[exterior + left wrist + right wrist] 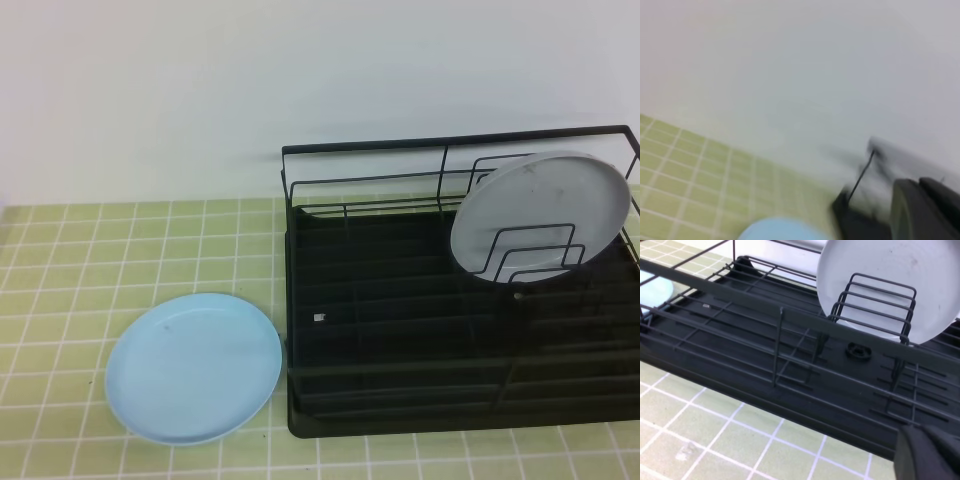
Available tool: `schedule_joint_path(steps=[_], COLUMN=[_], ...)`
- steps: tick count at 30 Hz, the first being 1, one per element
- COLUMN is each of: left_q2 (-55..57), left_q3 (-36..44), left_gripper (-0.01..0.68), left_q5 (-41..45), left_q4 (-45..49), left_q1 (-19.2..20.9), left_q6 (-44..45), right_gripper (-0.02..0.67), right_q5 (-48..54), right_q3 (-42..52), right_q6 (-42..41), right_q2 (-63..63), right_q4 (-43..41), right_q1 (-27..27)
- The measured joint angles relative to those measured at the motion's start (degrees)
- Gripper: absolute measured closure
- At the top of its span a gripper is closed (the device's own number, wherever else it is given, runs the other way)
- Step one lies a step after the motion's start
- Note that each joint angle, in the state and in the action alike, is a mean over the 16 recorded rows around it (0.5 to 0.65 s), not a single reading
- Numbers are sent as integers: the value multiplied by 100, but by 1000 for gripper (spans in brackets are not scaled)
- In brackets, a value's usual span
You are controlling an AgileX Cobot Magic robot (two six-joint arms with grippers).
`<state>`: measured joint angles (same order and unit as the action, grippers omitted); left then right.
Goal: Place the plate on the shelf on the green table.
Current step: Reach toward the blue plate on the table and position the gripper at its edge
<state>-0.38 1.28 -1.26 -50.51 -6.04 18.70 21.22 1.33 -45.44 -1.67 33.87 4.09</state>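
The light sky-blue plate (195,368) lies flat on the green tiled table (100,260), just left of the black wire shelf (400,330). Its rim shows blurred at the bottom of the left wrist view (775,230) and at the left edge of the right wrist view (652,286). Neither gripper shows in the high view. A dark finger (922,210) of the left gripper shows at the lower right of its blurred view. A dark finger (930,455) of the right gripper shows at the lower right, in front of the shelf (790,340). The frames do not show how either pair of jaws stands.
A grey-white plate (540,215) stands tilted in the shelf's upright wire dividers at the back right, also in the right wrist view (880,270). A white wall (300,80) rises behind the table. A small white speck (320,317) lies on the shelf's tray.
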Motion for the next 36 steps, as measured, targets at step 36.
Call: schedule_joint_path(steps=[36], left_q2=[110], left_q3=[-1087], left_gripper=[672], left_q5=[588], left_q4=[-3303], left_q1=[0], left_q6=[1557], right_gripper=[652], right_q5=[0], right_q3=[0], right_q6=[0], right_q2=[0], right_q4=[0], right_q1=[0])
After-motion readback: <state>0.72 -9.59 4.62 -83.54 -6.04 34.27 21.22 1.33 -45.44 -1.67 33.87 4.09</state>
